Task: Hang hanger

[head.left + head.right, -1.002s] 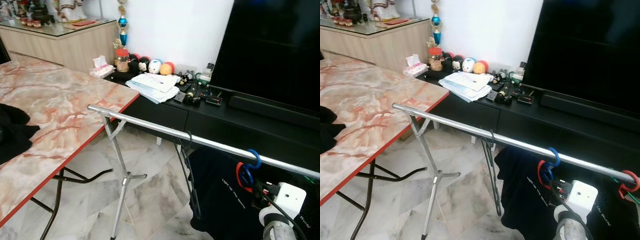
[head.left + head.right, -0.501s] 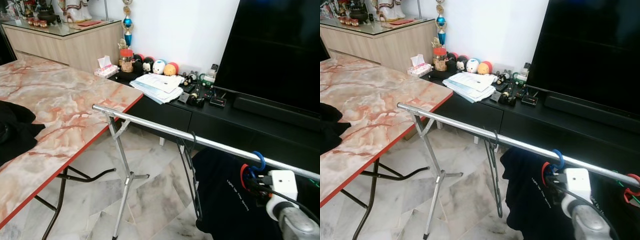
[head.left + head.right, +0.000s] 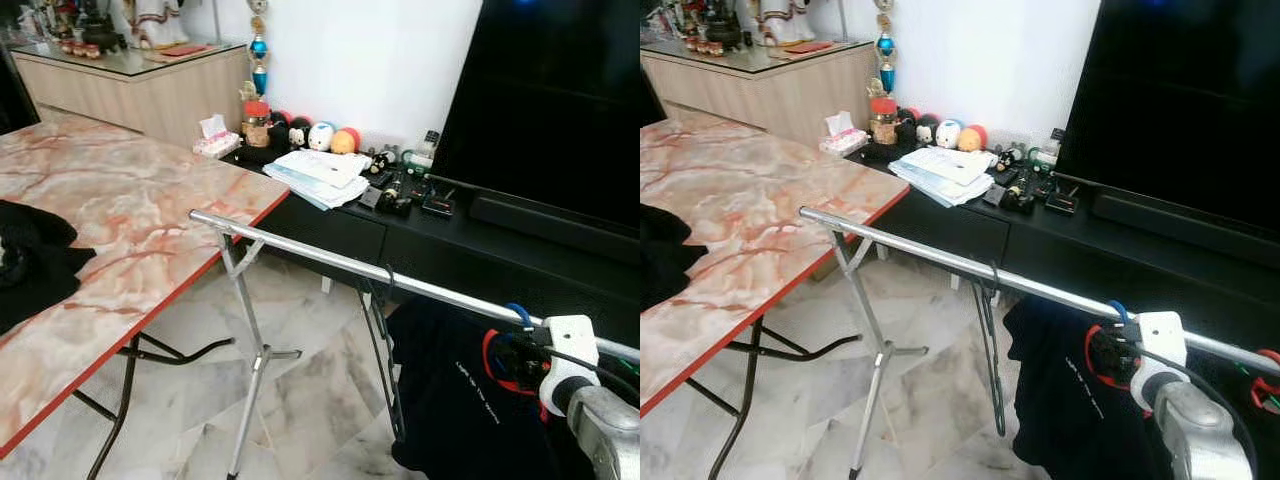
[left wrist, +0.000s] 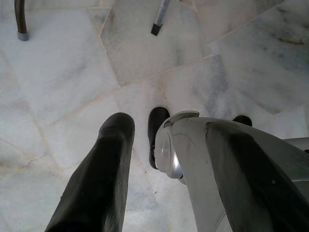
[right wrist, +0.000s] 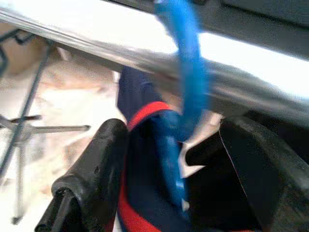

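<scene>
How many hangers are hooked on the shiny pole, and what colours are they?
Black hanger: 1
Blue hanger: 1, with the right gripper around its neck
Red hanger: 1, at the picture's edge
Green hanger: 1, by the red one
Total: at least 4 on the rail

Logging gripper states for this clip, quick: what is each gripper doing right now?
Left gripper: open, holding nothing, hanging over the floor.
Right gripper: at the rail, fingers on either side of the blue hanger; grip cannot be told.
</scene>
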{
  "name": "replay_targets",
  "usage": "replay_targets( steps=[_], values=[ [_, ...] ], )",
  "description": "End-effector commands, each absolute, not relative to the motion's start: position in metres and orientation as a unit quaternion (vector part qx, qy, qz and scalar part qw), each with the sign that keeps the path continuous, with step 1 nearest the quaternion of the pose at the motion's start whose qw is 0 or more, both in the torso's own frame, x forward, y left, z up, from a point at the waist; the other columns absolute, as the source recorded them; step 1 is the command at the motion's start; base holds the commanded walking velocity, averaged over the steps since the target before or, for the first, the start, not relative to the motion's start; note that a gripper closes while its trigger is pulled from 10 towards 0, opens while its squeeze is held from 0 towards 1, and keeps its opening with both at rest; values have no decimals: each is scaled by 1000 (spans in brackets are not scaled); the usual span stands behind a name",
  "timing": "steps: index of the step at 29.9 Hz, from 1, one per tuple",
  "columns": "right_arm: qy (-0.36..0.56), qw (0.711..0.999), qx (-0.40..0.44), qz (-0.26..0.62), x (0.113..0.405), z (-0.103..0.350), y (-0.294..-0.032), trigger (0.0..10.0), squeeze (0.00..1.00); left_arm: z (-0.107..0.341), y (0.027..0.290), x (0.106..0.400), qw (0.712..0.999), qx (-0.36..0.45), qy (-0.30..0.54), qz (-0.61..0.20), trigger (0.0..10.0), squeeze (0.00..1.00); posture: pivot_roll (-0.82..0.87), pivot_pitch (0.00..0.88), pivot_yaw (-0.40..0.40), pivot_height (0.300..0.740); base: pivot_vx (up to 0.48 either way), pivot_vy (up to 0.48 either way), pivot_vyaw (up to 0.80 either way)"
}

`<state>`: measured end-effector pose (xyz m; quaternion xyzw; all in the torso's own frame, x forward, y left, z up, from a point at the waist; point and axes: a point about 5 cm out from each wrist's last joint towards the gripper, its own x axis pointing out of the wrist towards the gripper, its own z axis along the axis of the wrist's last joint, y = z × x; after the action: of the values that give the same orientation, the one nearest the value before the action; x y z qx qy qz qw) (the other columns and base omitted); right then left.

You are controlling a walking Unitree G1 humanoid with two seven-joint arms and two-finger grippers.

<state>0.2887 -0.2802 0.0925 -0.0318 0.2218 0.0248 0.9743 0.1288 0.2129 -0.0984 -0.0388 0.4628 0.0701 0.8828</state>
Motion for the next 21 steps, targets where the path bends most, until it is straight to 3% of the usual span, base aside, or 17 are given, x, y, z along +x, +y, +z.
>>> replay_targets(
  steps=[1,10,21],
  values=[
    [226,973,-29,30,291,89,-278,10000,0,-100,217,123,878,-36,473,66,10000,0,62,0,-49,740,0,0,0],
    [230,972,-39,8,300,80,-275,10000,0,-99,224,122,877,-39,473,72,10000,0,78,0,-50,740,0,0,0],
    [180,983,-20,-5,299,101,-289,10000,0,-98,226,122,879,-41,471,71,10000,0,70,0,-42,740,0,0,0]
  ],
)
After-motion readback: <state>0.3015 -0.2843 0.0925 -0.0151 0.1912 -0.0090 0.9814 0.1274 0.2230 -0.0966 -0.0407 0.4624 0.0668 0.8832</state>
